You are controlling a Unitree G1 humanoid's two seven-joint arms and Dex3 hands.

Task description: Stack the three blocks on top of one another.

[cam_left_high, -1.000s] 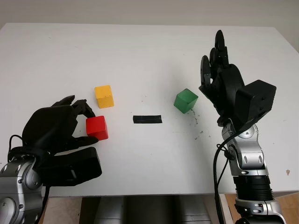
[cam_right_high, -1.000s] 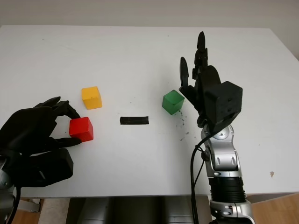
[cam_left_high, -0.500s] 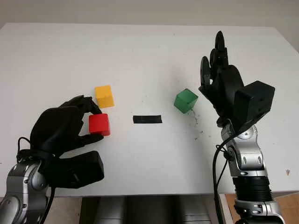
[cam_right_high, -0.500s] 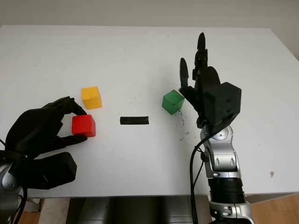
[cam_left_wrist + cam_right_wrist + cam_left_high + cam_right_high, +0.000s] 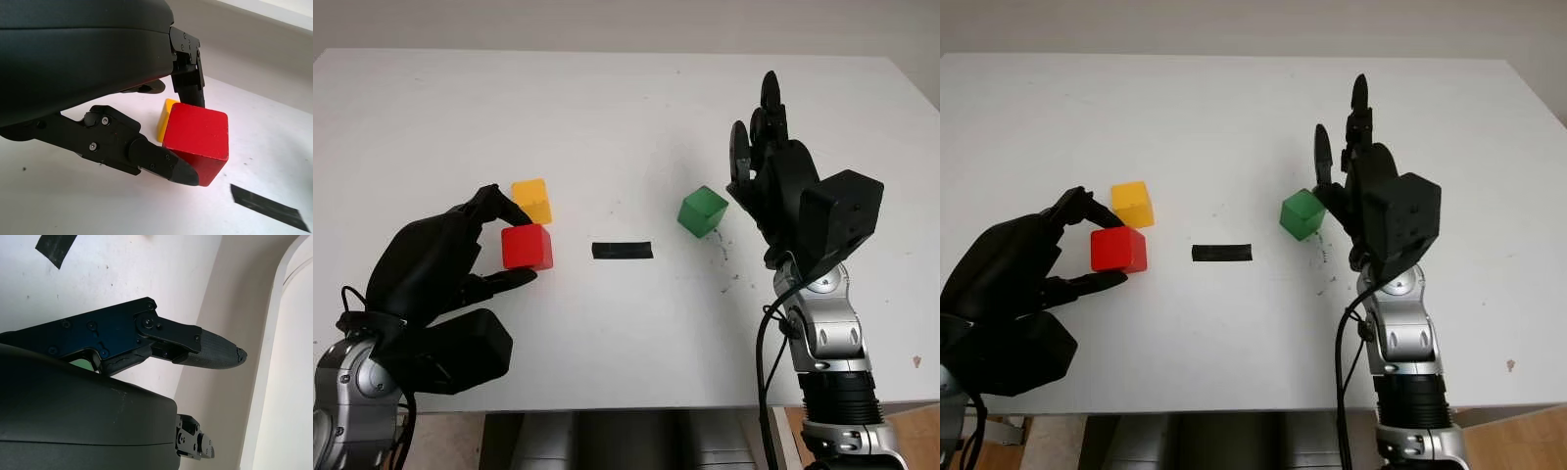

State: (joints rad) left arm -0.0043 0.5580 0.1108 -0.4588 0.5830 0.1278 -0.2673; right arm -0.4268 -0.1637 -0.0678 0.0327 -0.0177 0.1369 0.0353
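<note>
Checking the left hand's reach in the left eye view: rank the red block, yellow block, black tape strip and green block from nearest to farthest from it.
From the left hand:
1. Red block, in its fingers.
2. Yellow block, just behind the red.
3. Black tape strip, table centre.
4. Green block, beside the open right hand.

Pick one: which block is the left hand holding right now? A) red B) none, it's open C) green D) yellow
A: the left hand has its fingers closed on the red block, right beside the yellow block; the green block sits apart on the table next to the open right hand.
</note>
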